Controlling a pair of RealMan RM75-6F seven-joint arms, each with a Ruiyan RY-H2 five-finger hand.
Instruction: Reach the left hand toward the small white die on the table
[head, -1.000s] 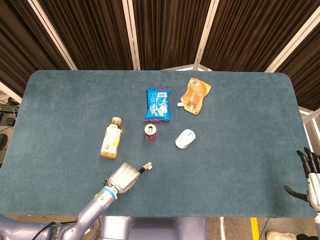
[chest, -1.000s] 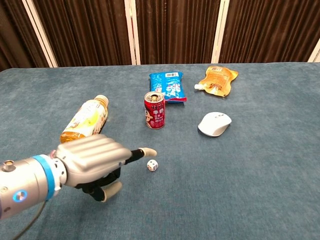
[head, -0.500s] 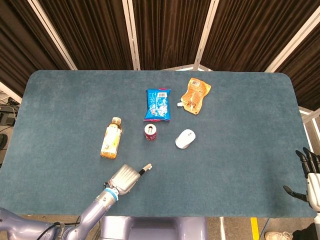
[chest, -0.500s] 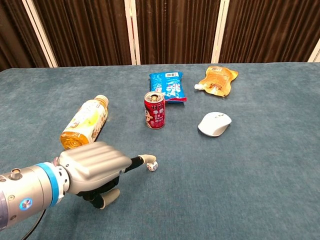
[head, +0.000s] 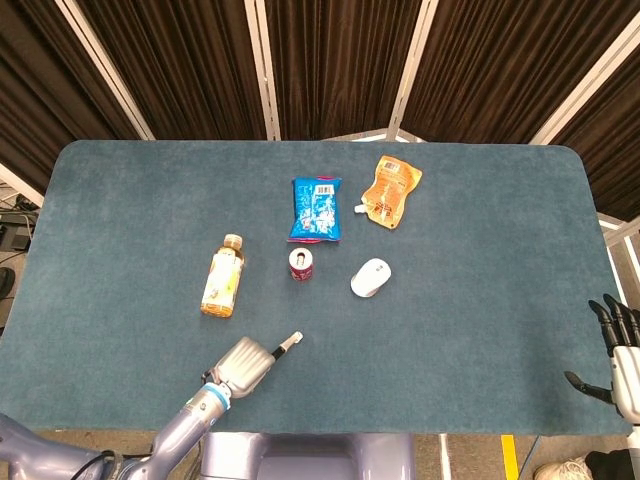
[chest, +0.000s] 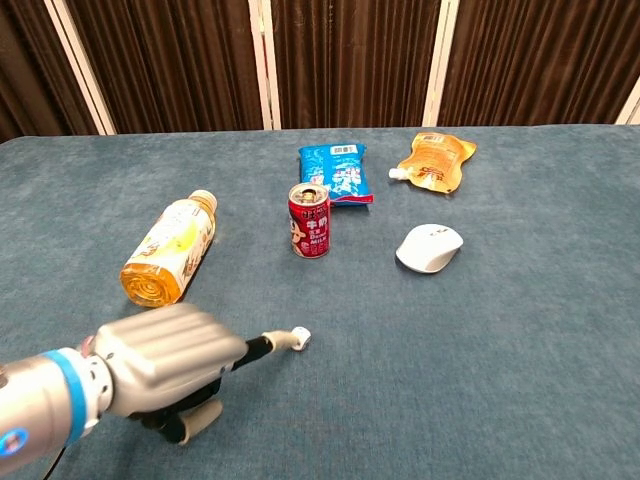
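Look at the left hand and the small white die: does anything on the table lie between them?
Nothing visible does. The left hand has one finger stretched out right at the die; the can and bottle lie farther back.

red can (chest: 310, 221) with white print too small to read, blue snack bag (chest: 335, 172) with barcode, lettering illegible, orange pouch (chest: 436, 160) label unreadable
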